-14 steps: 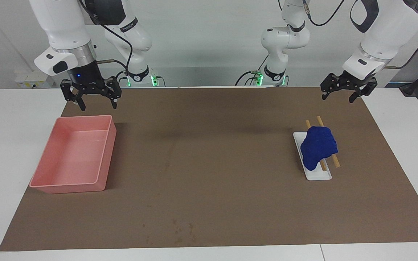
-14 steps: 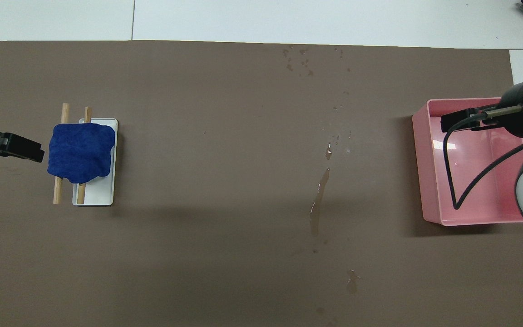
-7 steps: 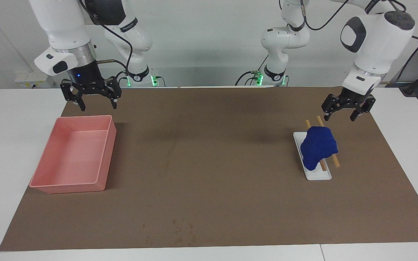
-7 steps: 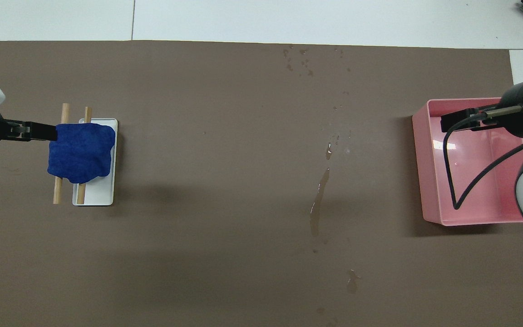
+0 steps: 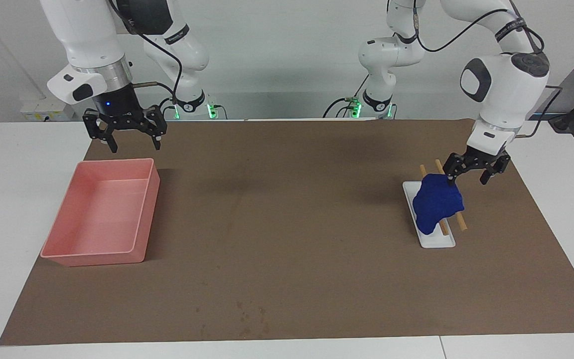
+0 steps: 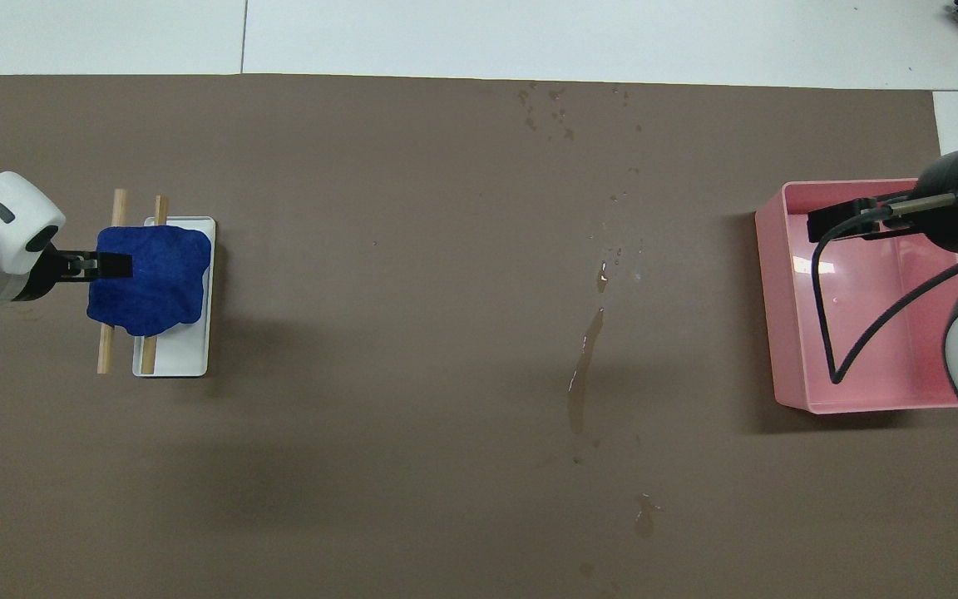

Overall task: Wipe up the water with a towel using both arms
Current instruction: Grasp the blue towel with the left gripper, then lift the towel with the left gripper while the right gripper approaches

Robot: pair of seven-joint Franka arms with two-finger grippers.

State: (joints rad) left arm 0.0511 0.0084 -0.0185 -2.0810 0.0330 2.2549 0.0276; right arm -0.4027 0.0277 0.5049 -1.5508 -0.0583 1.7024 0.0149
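Note:
The blue towel (image 5: pixel 436 202) (image 6: pixel 155 279) lies bunched over two wooden sticks (image 5: pixel 461 224) on a small white dish (image 5: pixel 434 242), toward the left arm's end of the table. My left gripper (image 5: pixel 468 178) (image 6: pixel 116 266) is open, above the towel's outer edge. Both its fingertips (image 5: pixel 450 180) are still clear of the cloth. My right gripper (image 5: pixel 134 143) (image 6: pixel 849 223) waits open, raised by the pink tray (image 5: pixel 145 209). Water (image 6: pixel 583 366) streaks the brown mat mid-table, with drops (image 6: pixel 547 112) farther out.
The pink tray (image 6: pixel 787 399) holds nothing and sits toward the right arm's end of the table. A brown mat (image 5: pixel 287 224) covers most of the white table. More small puddles (image 6: pixel 644 516) lie nearer to the robots than the streak.
My left gripper has come down and forward toward the towel's edge, still open. The right arm has not moved.

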